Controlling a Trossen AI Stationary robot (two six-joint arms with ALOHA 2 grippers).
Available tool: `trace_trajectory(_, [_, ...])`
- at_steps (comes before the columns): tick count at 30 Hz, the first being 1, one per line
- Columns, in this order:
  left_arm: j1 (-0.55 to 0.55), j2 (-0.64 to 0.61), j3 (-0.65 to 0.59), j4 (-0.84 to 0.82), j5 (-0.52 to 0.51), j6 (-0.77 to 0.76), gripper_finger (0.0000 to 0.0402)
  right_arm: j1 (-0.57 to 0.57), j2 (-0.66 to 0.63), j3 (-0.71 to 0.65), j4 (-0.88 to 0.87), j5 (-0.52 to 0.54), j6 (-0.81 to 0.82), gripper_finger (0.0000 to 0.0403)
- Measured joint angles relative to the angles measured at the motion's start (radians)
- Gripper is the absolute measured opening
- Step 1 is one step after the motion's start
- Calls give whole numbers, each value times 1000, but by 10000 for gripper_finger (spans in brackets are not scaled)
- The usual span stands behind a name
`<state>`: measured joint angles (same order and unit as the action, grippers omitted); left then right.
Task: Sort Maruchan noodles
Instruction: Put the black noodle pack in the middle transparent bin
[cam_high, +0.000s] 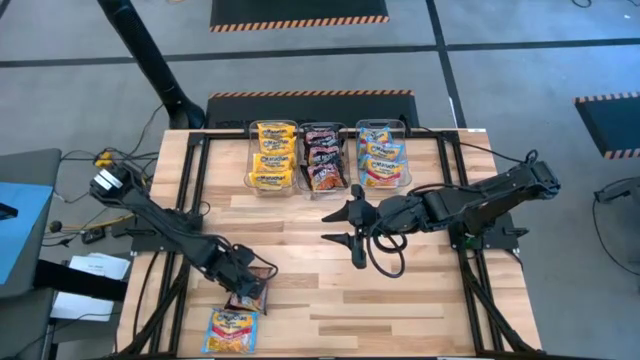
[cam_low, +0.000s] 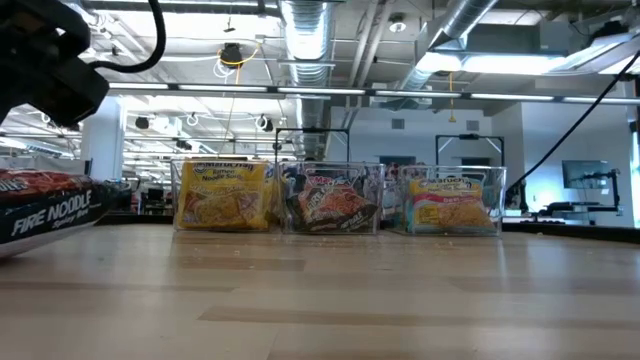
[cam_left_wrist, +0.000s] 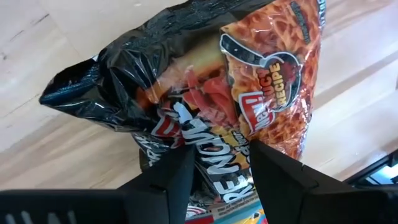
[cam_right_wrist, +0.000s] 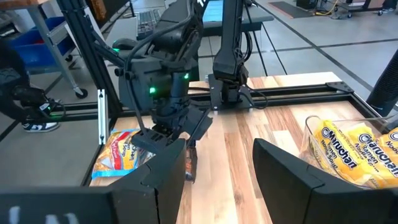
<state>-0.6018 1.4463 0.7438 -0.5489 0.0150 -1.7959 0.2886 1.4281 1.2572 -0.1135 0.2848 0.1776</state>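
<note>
While the right gripper (cam_high: 345, 226) waited mid-table with fingers spread and empty, the left gripper (cam_high: 243, 285) was open over a dark Fire Noodle packet (cam_left_wrist: 205, 106) near the table's front-left, apparently mid-pickup, and next needed grasping and carrying to the middle bin (cam_high: 323, 160).

A: Where do the cameras look from?
B: One overhead, straight down; one level with the table (cam_low: 330, 300); wrist cameras close in.
A: Overlap?
B: Both wide views catch the three bins (cam_high: 328, 160).
</note>
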Motion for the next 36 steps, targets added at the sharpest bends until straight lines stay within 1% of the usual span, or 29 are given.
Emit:
trace_trajectory(4, [0,24,3,1,9,-4,148,0,0,0,0,0,0,209])
trace_trajectory(8, [0,28,3,-4,6,-23,129,0,0,0,0,0,0,209])
trace_trajectory(11, [0,29,3,-9,0,-24,102,0,0,0,0,0,0,209])
trace_trajectory(14, [0,29,3,-8,-11,-15,65,0,0,0,0,0,0,209])
trace_trajectory(17, [0,30,1,15,-32,28,26,0,0,0,0,0,0,209])
trace_trajectory(19, [0,31,-2,52,-65,67,8,0,0,0,0,0,8,209])
trace_trajectory(26, [1,-9,-12,130,-142,170,1,-7,0,0,0,0,103,209])
trace_trajectory(32, [2,-83,-13,139,-186,245,1,-17,0,0,1,0,151,209])
trace_trajectory(36, [2,-138,-13,141,-231,301,1,-29,0,0,1,-4,221,209])
